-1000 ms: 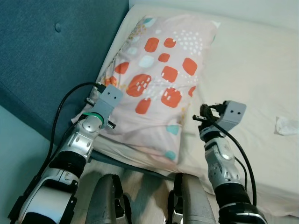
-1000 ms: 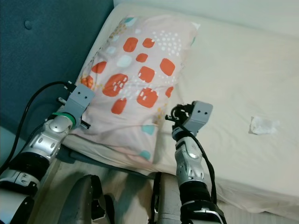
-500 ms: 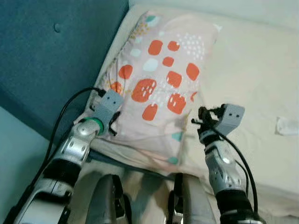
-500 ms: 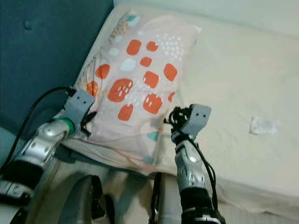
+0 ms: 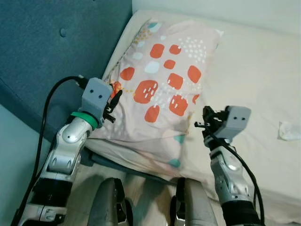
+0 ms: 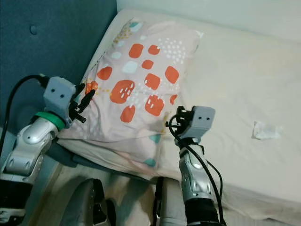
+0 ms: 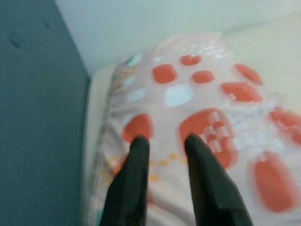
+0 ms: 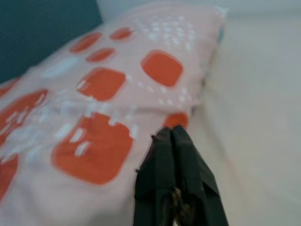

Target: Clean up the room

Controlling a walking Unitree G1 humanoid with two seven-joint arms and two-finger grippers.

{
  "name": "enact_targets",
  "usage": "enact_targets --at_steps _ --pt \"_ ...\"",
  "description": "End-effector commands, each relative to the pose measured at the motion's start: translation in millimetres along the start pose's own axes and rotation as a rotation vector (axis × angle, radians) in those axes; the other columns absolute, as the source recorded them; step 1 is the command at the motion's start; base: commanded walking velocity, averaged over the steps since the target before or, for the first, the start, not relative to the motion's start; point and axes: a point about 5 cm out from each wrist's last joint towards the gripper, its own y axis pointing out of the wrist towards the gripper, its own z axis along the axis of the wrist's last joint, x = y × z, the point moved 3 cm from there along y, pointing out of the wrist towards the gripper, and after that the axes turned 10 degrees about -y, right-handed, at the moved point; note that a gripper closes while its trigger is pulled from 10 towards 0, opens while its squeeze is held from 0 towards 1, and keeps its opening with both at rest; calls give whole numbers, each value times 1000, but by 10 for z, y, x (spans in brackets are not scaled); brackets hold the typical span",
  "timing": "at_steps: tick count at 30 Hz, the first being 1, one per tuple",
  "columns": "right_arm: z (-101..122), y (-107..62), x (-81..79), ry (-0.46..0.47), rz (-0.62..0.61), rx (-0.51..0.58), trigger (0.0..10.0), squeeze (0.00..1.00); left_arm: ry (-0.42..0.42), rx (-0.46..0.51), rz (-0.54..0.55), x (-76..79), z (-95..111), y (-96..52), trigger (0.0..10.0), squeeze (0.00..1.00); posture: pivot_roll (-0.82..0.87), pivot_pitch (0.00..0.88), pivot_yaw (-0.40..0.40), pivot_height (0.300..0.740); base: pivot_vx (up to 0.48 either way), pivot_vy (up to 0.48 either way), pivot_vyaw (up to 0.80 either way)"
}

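Note:
A pink pillow with orange and pale blue patches lies on the cream bed, up against the blue headboard. My left gripper is at the pillow's left edge. It is open, and its two black fingers hover just over the fabric with nothing between them. Over at the pillow's right edge, near the front corner, my right gripper is shut. Its fingertips are pressed together with nothing visible between them.
A crumpled white tissue lies on the mattress at the far right. The headboard rises along the left side. Below the bed's front edge are my own legs.
My left arm has lifted and moved from the pillow's near left corner farther up its left edge. The right gripper has stayed about where it was.

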Motion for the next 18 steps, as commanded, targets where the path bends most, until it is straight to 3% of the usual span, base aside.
enact_targets --at_steps 1,3,4,7,9,18 --pt "64 -97 46 -51 -5 16 10000 0 -78 -27 -35 129 -7 -54 10000 0 -29 144 37 610 0 0 0" --pt "141 -143 56 -93 -4 49 10000 0 -127 -58 -36 198 -81 -81 10000 0 -33 134 39 610 0 0 0" --pt "217 -130 74 -125 -27 76 10000 0 -171 -109 -6 218 -251 -92 10000 0 -51 102 43 610 0 0 0" --pt "263 -113 86 -142 -44 92 10000 0 -195 -143 19 223 -370 -101 10000 0 -51 102 43 610 0 0 0" --pt "262 -48 92 -132 -54 96 10000 0 -181 -159 64 202 -516 -77 10000 0 -59 52 37 610 0 0 0" --pt "166 8 65 -99 -39 59 10000 0 -212 -155 97 105 -483 2 10000 0 -44 18 31 645 0 0 0"
